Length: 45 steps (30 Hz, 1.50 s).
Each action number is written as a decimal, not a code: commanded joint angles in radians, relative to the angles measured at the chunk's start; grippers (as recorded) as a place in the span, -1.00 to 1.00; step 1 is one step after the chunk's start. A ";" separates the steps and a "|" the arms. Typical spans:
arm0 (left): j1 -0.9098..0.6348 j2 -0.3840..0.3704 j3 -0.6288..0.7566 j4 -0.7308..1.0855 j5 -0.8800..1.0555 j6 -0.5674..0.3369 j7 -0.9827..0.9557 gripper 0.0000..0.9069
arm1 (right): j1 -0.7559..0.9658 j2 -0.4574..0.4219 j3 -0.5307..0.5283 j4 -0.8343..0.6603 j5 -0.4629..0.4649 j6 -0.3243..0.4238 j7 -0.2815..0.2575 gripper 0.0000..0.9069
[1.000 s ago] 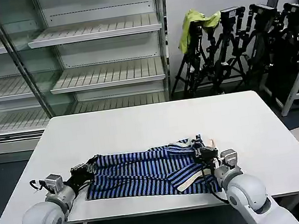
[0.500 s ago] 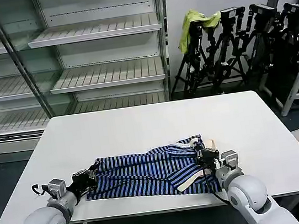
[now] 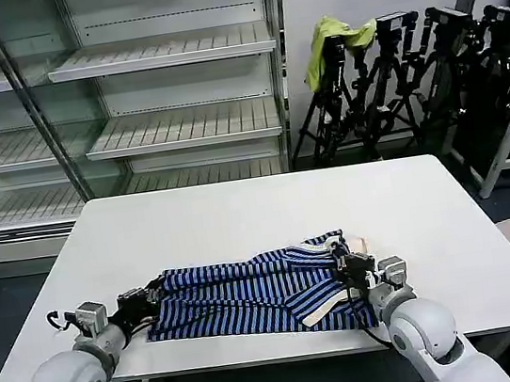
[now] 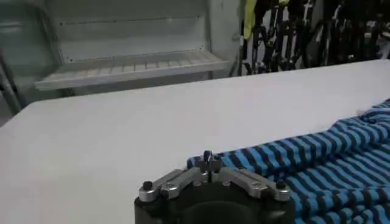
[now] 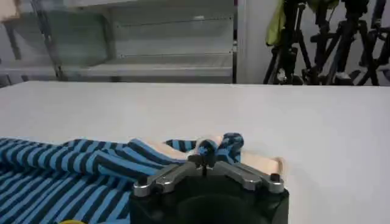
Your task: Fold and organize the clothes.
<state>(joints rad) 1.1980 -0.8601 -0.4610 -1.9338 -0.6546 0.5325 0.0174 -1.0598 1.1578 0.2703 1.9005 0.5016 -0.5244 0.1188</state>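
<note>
Head view first: your striped shirt [image 3: 255, 295] lies in a loose, crumpled band across the near half of the white table [image 3: 193, 223], close to the front edge. Your left gripper [image 3: 152, 292] sits at the shirt's left end, your right gripper [image 3: 342, 259] at its right end, where a cream cuff [image 3: 324, 310] and a bit of cream collar show. From here you cannot judge the fingers.

Left wrist view: your left gripper [image 4: 208, 159] has its fingers drawn together on the edge of the striped shirt [image 4: 317, 164], the blue-and-black cloth bunching right at the tips and spreading away over the table [image 4: 122, 140]. A shelving unit [image 4: 131, 64] stands behind the table.

Right wrist view: your right gripper [image 5: 203, 162] has its fingers pinched together on a raised fold of the striped shirt [image 5: 79, 167], with cream fabric [image 5: 265, 163] lying just beside the tips on the table [image 5: 304, 122]. Black tripods [image 5: 329, 42] stand against the wall beyond.
</note>
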 commanded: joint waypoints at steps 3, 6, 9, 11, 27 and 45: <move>0.008 0.000 -0.003 -0.019 -0.005 0.022 -0.003 -0.96 | 0.000 -0.001 0.000 0.000 0.000 0.000 -0.001 -1.00; 0.017 0.001 -0.001 -0.021 -0.002 0.035 -0.006 -0.96 | -0.004 -0.003 -0.001 0.001 0.000 0.000 -0.002 -1.00; 0.016 -0.001 -0.001 -0.023 -0.001 0.044 -0.014 -0.96 | -0.010 -0.001 -0.001 0.003 -0.001 -0.001 -0.004 -1.00; 0.020 0.000 0.001 -0.024 0.001 0.046 -0.022 0.42 | -0.014 0.000 -0.001 0.003 -0.007 -0.001 -0.006 0.09; 0.084 -0.024 -0.115 -0.147 -0.062 0.043 -0.150 1.00 | -0.128 -0.019 0.077 0.148 -0.048 0.037 -0.077 1.00; 0.163 -0.110 -0.041 -0.165 -0.209 -0.060 -0.394 1.00 | -0.272 -0.006 0.172 0.275 -0.148 0.107 -0.131 1.00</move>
<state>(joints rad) 1.3463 -0.9460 -0.5169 -2.0976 -0.8058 0.5030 -0.2786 -1.2784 1.1522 0.4106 2.1273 0.3832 -0.4332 0.0032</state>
